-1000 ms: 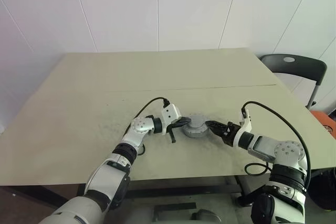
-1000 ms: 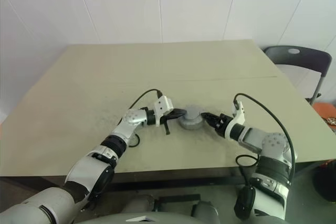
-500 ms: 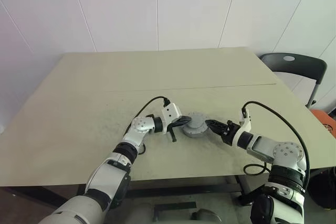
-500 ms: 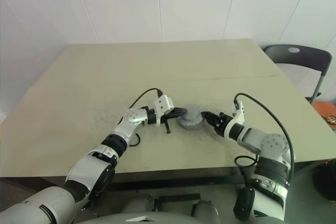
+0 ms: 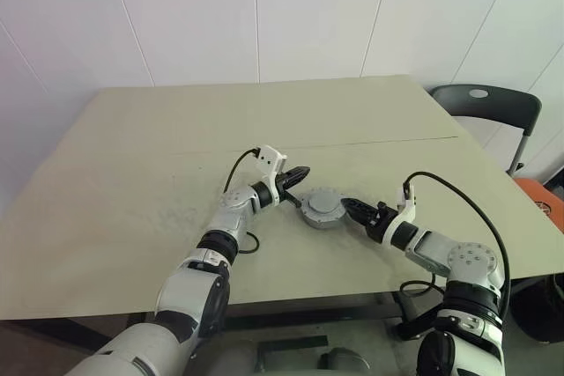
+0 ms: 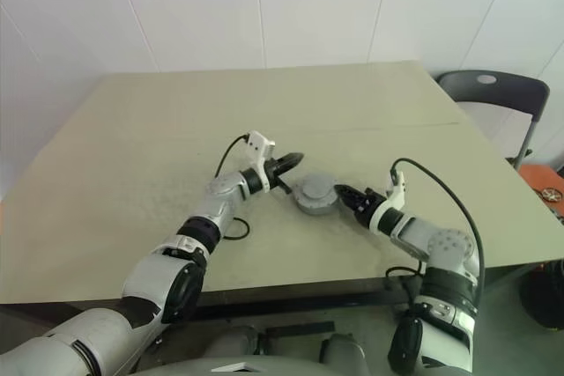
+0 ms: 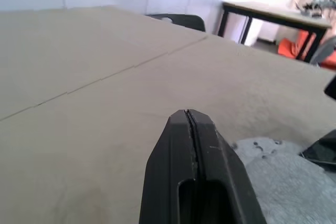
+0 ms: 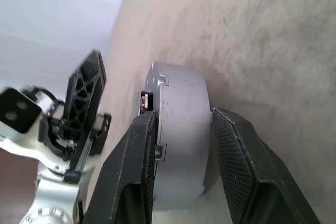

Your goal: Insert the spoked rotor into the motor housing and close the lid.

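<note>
My right hand (image 8: 181,166) clamped on the lidded grey motor housing (image 5: 322,209), my left hand (image 5: 296,173) shut and empty just beside it, bare surface (image 5: 176,138) all round, chair (image 5: 489,105) past the far-right edge.

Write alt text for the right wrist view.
The right gripper clamps a grey round motor housing by its edge, one black finger on each face, above the beige table. Beyond it, the left gripper is shut.

The spoked rotor and the copper coil ring of the motor housing (image 8: 181,129) are hidden, because the grey lid (image 5: 322,204) covers the top. In the left wrist view the lid is cut by the picture edge. The dark chair (image 5: 486,105) is partly hidden behind the table (image 5: 176,129).
</note>
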Controlling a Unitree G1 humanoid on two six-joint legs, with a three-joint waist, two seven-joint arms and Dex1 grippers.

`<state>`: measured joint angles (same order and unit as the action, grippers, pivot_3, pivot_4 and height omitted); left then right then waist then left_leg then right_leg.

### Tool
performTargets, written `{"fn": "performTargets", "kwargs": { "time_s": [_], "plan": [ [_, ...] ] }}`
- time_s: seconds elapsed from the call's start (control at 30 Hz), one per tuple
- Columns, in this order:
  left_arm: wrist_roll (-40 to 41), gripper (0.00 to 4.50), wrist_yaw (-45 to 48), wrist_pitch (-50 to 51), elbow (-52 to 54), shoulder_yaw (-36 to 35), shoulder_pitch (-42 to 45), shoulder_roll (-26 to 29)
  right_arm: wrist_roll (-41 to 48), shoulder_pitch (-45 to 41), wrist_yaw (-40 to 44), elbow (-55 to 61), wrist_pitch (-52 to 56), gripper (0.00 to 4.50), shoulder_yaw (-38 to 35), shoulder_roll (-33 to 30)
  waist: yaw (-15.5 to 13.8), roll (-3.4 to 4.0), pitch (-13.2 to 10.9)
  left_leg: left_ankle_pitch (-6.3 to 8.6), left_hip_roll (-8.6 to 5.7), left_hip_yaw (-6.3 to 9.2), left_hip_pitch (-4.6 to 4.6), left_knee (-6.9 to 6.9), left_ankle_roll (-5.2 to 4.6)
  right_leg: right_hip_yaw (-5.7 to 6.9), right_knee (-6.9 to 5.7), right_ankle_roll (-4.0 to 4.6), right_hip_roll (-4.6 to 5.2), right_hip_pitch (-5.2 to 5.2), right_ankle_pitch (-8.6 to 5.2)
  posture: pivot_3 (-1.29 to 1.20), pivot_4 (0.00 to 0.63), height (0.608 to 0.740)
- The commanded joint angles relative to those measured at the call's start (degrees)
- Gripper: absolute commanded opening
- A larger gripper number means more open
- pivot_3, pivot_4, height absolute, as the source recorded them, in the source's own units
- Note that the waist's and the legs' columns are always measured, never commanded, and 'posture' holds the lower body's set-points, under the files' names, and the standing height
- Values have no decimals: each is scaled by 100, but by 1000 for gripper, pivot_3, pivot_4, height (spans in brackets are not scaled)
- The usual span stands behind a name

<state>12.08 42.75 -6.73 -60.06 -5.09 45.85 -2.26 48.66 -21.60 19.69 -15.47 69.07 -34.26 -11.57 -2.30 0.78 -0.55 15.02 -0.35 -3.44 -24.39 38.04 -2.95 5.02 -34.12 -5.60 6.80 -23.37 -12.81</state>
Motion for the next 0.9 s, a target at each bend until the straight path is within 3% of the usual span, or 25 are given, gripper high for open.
{"fn": "performTargets", "kwargs": {
  "time_s": [0.03,0.13,0.23,0.63,0.9],
  "plan": [
    [648,0,-298,506,274,-612,140,-25,-122,-65,-475,-80,-600,1319,-213,108,8,0,0,0,0,0,1,2,1,0,0,0,1,1,0,0,0,740],
    [1209,0,-811,982,204,-1259,203,-3,-48,-170,-739,-175,-931,1319,-335,311,13,-2,-1,7,0,4,4,4,12,0,-2,1,4,4,1,0,0,740],
    [1567,557,-955,1357,315,-1613,146,19,-15,-224,-886,-281,-1134,1319,-314,411,18,-5,-3,8,1,12,6,5,15,0,-3,0,3,4,3,0,0,740],
    [2276,4330,-1273,2312,736,-2091,-7,-283,355,-730,-1286,-921,-2455,1319,-567,967,63,-6,-5,8,1,10,7,5,17,-1,0,7,2,3,10,0,0,740],
    [3025,4444,-1530,3338,643,-2537,132,-515,524,-861,-1057,-1143,-2872,1319,-325,1476,313,-12,-12,8,1,11,1,3,15,-1,-5,4,0,8,12,0,0,740]
  ]
}}
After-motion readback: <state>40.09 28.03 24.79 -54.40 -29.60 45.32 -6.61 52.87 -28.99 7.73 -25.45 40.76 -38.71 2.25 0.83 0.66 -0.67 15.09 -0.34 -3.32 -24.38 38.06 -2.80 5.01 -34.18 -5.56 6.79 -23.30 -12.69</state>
